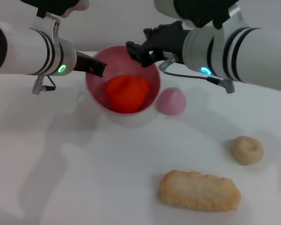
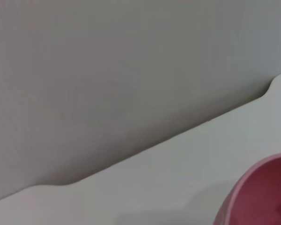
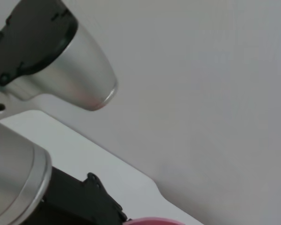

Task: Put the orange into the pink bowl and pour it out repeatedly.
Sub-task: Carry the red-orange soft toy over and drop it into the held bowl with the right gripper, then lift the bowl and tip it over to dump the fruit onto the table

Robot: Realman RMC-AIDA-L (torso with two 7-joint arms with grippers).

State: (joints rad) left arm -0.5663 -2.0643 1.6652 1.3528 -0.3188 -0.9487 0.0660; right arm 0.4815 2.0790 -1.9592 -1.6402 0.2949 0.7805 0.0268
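- The place looks like a robot test bench or lab set-up, not a home or kitchen.
- A plain white table (image 1: 84, 187) fills the lower and middle part of the head view, with no cloth or cutlery.
- Behind it, along the top of the frame, stands a bare pale wall (image 2: 107, 70) with no shelves, window or decoration.
- Two white robot arms with glowing green and blue rings reach in from the upper left and upper right.
- The things on the table are toy foods: a beige doughnut (image 1: 247, 150) at right, a breaded slab (image 1: 199, 191) at lower centre, a small pink dome (image 1: 172, 101) near the middle.
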